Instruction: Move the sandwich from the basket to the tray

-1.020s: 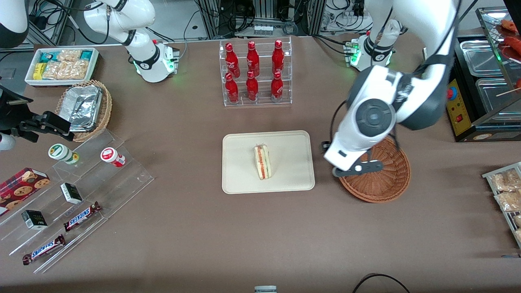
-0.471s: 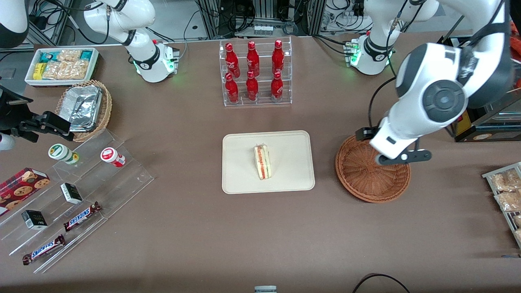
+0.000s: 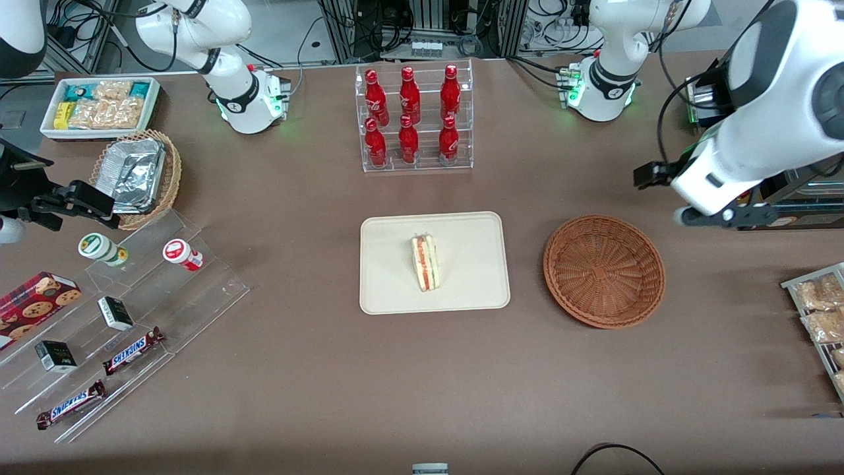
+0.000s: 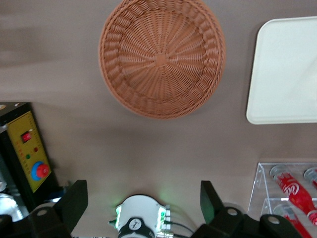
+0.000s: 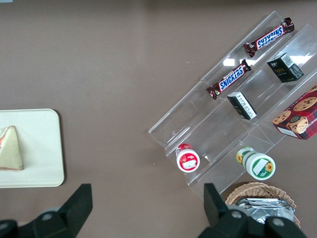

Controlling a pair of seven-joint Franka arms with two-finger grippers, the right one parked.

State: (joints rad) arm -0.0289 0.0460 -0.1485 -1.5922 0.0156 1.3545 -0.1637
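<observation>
The sandwich [image 3: 426, 262] lies on its side near the middle of the cream tray [image 3: 389, 290], apart from any gripper; the right wrist view shows its edge too [image 5: 10, 148]. The reddish-brown wicker basket [image 3: 604, 270] sits beside the tray toward the working arm's end, with nothing in it [image 4: 162, 57]. My left gripper [image 4: 143, 198] hangs high above the table, farther from the front camera than the basket, near its own arm's base. Its fingers [image 4: 74, 198] stand wide open with nothing between them. A corner of the tray [image 4: 287, 74] shows in the left wrist view.
A clear rack of red bottles [image 3: 413, 119] stands farther back than the tray. A control box with a yellow panel [image 3: 742, 175] and snack packets [image 3: 817, 310] sit at the working arm's end. Acrylic snack steps [image 3: 119, 316], a foil-tray basket [image 3: 135, 175] and a white bin [image 3: 99, 105] lie toward the parked arm's end.
The left arm has swung from over the basket up and away toward its own end of the table, uncovering the basket. The sandwich has stayed put on the tray.
</observation>
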